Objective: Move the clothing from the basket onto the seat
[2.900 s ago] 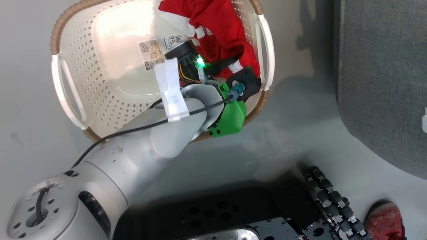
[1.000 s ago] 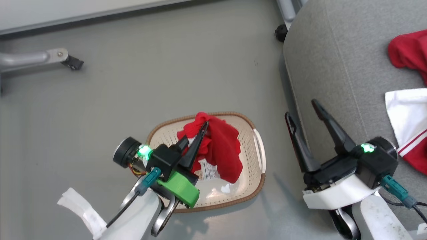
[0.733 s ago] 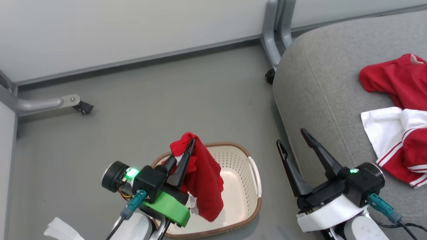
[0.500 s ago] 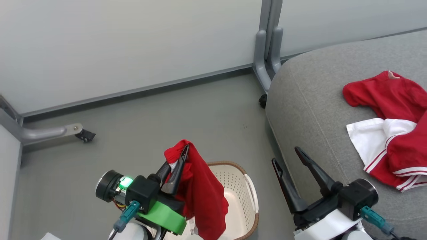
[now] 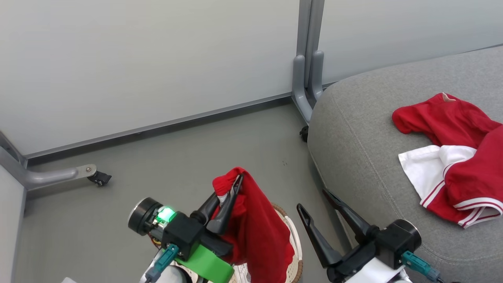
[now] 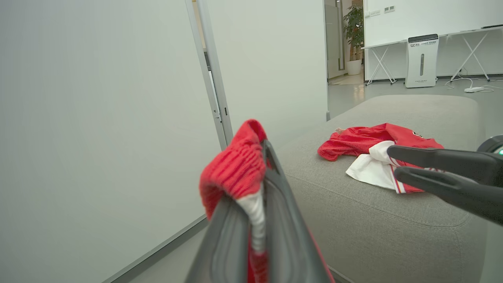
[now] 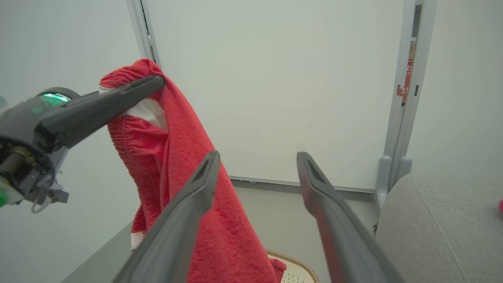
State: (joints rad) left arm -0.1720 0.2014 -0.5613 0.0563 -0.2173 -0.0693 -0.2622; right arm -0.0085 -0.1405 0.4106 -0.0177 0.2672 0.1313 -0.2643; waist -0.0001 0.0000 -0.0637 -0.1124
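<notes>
The right pincer [image 7: 257, 157] has its two dark fingers spread wide, with nothing between them but the pale wall [image 7: 275, 78], grey floor [image 7: 275, 208], some red cloth and the basket rim beyond. From the left comes the left pincer [image 7: 155, 83], its fingers clamped together on the top fold of a red garment [image 7: 184, 149]. A white patch shows just under the grip. The cloth hangs down in a long drape behind the right pincer's left finger. Below the drape lies the basket [image 7: 292, 263], its brown rim and cream perforated wall partly seen. The grey seat [image 7: 440, 228] sits at the right, with a grey post [image 7: 393, 169] just beyond it against the wall.
</notes>
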